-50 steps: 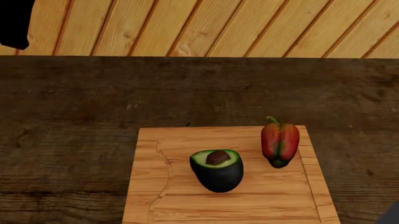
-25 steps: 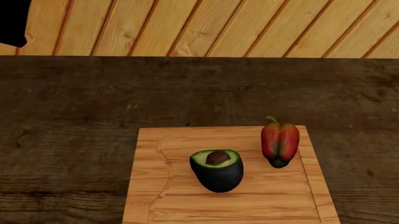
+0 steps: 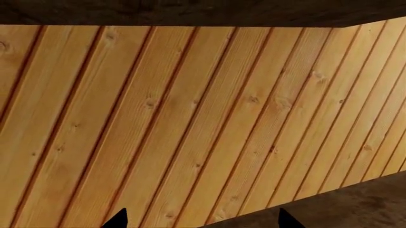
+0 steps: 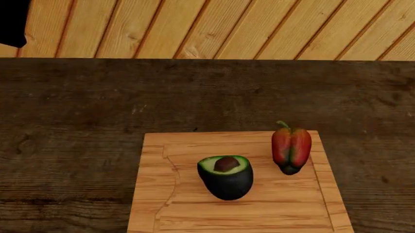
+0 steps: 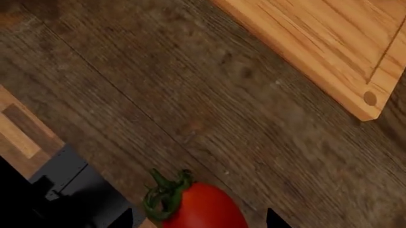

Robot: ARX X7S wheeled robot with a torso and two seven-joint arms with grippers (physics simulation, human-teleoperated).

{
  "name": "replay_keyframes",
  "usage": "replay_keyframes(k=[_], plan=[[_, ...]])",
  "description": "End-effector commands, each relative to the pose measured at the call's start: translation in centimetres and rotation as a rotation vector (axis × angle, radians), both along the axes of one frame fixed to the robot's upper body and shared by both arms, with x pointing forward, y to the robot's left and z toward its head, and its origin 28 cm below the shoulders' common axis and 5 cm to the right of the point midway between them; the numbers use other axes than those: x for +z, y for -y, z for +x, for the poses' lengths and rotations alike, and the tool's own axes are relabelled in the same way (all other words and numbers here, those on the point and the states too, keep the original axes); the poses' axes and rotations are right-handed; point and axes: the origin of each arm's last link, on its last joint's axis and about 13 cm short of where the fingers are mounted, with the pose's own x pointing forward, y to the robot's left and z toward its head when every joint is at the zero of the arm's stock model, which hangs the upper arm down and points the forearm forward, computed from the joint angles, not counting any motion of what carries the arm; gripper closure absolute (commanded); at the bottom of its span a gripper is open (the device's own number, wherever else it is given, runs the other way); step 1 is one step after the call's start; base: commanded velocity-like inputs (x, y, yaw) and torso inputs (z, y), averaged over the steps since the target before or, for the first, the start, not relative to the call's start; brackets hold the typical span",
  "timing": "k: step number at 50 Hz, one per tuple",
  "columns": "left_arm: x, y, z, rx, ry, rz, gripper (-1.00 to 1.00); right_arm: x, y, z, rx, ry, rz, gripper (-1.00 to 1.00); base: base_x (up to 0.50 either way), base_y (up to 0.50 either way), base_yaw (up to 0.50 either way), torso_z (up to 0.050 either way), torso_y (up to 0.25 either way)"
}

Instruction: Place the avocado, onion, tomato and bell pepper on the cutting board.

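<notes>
Cutting board [image 4: 194,204]: a light-wood rectangle lying flat on the dark worktop [image 4: 77,121], at the near middle of the head view; its near edge runs out of the picture. One corner, with a small round mark, also shows in the right wrist view [image 5: 362,102].
Avocado [image 4: 226,177]: on the board, near its middle, cut face up and tilted a little, brown pit showing.
Bell pepper [image 4: 290,148]: on the board by its right edge, to the right of the avocado and apart from it, green stem pointing away from the robot.
Tomato [image 5: 199,206]: off the board, on the worktop, seen only in the right wrist view; green stem toward the worktop's edge, well apart from the board's corner.
Onion: in none of the views.
Right gripper [image 5: 199,219]: two dark fingertips [image 5: 273,217] stand apart, one on each side of the tomato; whether they press on it cannot be told, since the lower part of the tomato is cut off by the frame.
Left gripper [image 3: 201,219]: fingertips spread wide with nothing between them, facing a light plank wall [image 3: 190,118].
Left arm [image 4: 13,24]: a black shape at the far left corner of the head view, raised before the wall.
</notes>
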Motion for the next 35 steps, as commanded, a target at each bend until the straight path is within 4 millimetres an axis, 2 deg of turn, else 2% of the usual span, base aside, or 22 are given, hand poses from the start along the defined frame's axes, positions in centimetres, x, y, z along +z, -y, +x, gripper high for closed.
replay_keyframes(k=[1, 34, 35], plan=[[0.0, 0.0, 0.0, 0.003, 0.002, 0.001, -1.0, -0.7, 0.0, 0.2, 0.001, -0.026, 0.011, -1.0, 0.0, 0.0, 0.0, 0.0, 0.0], [-0.1, 0.0, 0.0, 0.001, 0.001, -0.006, -1.0, -3.1, 0.7, -0.1, -0.008, -0.1, 0.011, -1.0, 0.0, 0.0, 0.0, 0.0, 0.0], [-0.1, 0.0, 0.0, -0.001, 0.002, -0.007, -1.0, -3.0, 0.7, -0.1, 0.001, -0.093, 0.01, 1.0, 0.0, 0.0, 0.0, 0.0, 0.0]])
